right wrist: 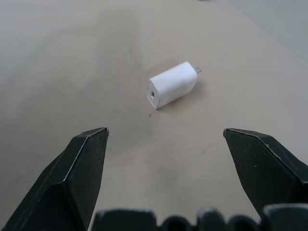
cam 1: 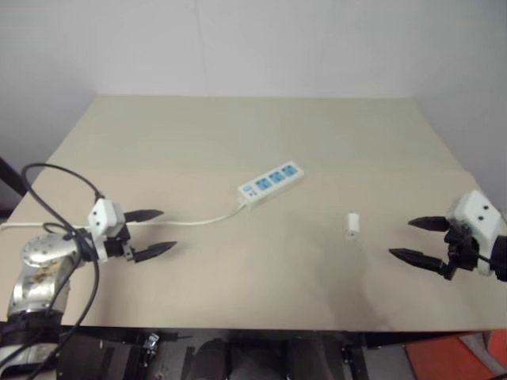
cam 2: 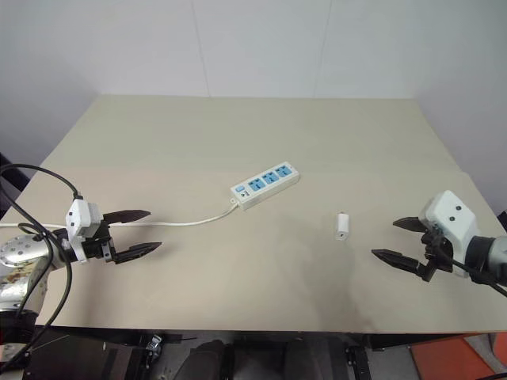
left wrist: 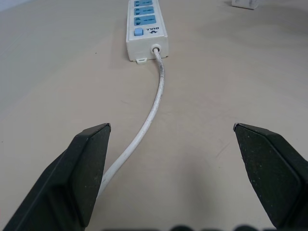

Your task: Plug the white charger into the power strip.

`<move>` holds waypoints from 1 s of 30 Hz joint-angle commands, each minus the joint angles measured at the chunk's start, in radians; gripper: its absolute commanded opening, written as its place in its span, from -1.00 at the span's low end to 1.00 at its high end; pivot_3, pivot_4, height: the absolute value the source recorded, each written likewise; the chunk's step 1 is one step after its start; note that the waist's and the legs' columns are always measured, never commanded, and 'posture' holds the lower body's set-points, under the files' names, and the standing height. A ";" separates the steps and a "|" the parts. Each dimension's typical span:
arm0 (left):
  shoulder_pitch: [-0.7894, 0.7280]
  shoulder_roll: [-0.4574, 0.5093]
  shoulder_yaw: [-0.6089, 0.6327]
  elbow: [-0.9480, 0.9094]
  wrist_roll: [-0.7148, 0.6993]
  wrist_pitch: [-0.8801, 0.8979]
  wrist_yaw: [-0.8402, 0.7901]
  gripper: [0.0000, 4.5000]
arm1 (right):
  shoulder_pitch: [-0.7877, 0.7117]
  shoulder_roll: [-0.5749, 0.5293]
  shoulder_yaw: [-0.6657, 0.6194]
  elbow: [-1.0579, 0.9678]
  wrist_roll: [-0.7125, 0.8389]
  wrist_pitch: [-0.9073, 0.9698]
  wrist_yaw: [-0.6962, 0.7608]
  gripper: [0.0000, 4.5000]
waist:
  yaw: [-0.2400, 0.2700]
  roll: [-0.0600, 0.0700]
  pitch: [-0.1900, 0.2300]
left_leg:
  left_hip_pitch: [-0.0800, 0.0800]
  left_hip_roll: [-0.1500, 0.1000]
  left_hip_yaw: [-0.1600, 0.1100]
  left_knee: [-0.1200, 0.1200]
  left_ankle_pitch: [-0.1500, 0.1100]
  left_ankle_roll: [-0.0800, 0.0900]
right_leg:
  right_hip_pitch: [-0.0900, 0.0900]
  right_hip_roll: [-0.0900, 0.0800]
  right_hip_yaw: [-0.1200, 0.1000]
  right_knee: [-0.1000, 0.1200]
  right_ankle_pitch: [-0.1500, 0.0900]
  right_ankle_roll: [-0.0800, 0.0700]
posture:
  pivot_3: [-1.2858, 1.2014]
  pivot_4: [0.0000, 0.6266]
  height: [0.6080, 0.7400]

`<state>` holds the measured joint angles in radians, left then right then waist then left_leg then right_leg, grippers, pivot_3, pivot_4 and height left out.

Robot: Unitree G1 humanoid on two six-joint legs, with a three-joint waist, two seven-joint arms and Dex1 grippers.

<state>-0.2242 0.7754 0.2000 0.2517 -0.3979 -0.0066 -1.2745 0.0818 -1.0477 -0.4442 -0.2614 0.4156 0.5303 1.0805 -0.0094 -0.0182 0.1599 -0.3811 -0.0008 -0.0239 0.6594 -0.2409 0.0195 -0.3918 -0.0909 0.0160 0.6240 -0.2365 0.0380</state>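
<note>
Presently my left gripper point(cam 1: 150, 233) and right gripper point(cam 1: 418, 239) both hover over the table point(cam 1: 238, 142) with fingers spread wide, holding nothing. White charger point(cam 1: 352, 226) lies on its side near my right gripper. Power strip point(cam 1: 272, 183) rests mid-table, its cord point(cam 1: 198, 222) trailing toward my left gripper.

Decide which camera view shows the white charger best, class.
The right wrist view: the white charger lies large between open fingers, its port and prongs visible. Both eye views show a small white block; the left wrist view shows only a corner.
</note>
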 commanded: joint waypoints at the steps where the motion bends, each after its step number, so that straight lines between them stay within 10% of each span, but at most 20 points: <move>1: -0.015 0.004 0.001 -0.016 -0.002 -0.011 0.002 0.98 | 0.007 -0.002 -0.052 -0.027 0.005 -0.012 -0.010 1.00 | 0.000 0.000 0.000 | 0.000 0.000 0.000 0.000 0.000 0.000 | 0.000 0.000 0.000 0.000 0.000 0.000 | 0.03 -0.52 1.00; 18: -0.106 -0.043 -0.033 0.091 0.057 -0.052 0.063 0.98 | 0.018 0.002 -0.054 -0.034 -0.003 -0.010 -0.035 1.00 | 0.000 0.000 0.000 | 0.000 0.000 0.000 0.000 0.000 0.000 | 0.000 0.000 0.000 0.000 0.000 0.000 | 0.03 -0.52 1.00; 30: -0.514 -0.286 -0.248 0.544 0.313 -0.117 0.243 0.98 | -0.183 0.082 0.141 -0.176 0.061 0.076 -0.154 1.00 | 0.014 -0.002 0.001 | -0.003 -0.004 0.002 0.001 0.000 0.000 | -0.001 0.001 -0.002 0.000 0.001 0.000 | 0.03 -0.52 1.00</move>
<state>-0.6996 0.4982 -0.0144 0.7469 -0.1323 -0.0930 -1.0530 -0.0717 -0.9719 -0.3169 -0.3917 0.4553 0.5928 0.9504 0.0046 -0.0198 0.1608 -0.3841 -0.0047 -0.0218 0.6609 -0.2408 0.0195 -0.3925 -0.0897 0.0136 0.6243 -0.2359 0.0382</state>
